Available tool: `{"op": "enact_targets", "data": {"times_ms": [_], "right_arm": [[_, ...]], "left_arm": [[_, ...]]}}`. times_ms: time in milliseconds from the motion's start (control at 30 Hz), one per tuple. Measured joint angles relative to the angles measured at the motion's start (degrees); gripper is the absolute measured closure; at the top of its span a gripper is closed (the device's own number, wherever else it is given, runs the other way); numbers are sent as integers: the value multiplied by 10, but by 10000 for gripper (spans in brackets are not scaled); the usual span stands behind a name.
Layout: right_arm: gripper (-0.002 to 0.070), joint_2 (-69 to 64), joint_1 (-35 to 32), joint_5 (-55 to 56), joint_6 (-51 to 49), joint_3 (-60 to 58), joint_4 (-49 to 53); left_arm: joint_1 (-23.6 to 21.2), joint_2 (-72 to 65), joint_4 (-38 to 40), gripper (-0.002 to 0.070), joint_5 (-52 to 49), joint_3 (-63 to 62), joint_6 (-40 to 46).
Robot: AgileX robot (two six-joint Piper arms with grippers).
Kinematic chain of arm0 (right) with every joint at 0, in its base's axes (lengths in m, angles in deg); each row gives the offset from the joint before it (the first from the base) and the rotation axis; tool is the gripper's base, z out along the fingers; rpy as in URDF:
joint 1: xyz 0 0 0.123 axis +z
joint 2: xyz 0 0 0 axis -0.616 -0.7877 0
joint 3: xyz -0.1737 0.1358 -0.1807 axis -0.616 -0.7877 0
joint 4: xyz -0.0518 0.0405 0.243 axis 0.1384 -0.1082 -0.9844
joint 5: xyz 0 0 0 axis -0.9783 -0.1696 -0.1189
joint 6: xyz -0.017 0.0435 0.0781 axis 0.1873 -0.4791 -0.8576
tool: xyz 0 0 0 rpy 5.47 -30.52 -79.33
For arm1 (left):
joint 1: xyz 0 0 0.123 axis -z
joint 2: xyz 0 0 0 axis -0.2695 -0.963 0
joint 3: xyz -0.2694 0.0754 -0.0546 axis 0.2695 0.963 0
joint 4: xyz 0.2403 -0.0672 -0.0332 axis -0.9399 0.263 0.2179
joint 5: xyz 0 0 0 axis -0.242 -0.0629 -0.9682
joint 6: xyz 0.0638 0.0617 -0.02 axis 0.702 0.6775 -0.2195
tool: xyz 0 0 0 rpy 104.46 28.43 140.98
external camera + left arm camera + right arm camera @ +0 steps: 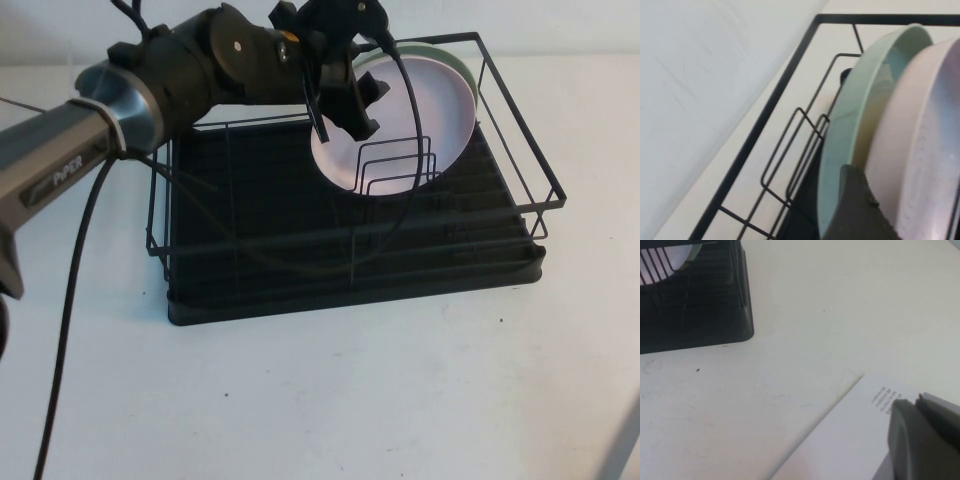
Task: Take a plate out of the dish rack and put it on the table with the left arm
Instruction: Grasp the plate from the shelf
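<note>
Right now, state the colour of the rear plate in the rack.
Light teal plate, clearest in left wrist view.

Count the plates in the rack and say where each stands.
2. The pink plate stands on edge at the dish rack's far right; the teal plate leans directly behind it. Left gripper is at the pink plate's rim.

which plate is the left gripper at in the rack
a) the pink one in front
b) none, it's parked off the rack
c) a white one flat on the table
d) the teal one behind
a) The left gripper is at the left edge of the pink plate, which stands in the dish rack before the teal plate. The right gripper sits low over the table.
</note>
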Motion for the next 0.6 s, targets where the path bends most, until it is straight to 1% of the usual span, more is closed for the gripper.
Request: {"op": "enact_targets", "data": {"times_ms": [167, 300, 467, 600], "right_arm": [[694, 0, 0, 0, 0, 0, 0], [694, 0, 0, 0, 0, 0, 0], [694, 0, 0, 0, 0, 0, 0], [694, 0, 0, 0, 0, 0, 0]], "left_arm": [[0, -11, 5, 298, 22, -1, 0], [0, -15, 14, 334, 28, -1, 0], [0, -18, 31, 442, 34, -3, 0], [0, -25, 34, 495, 37, -4, 0]]}}
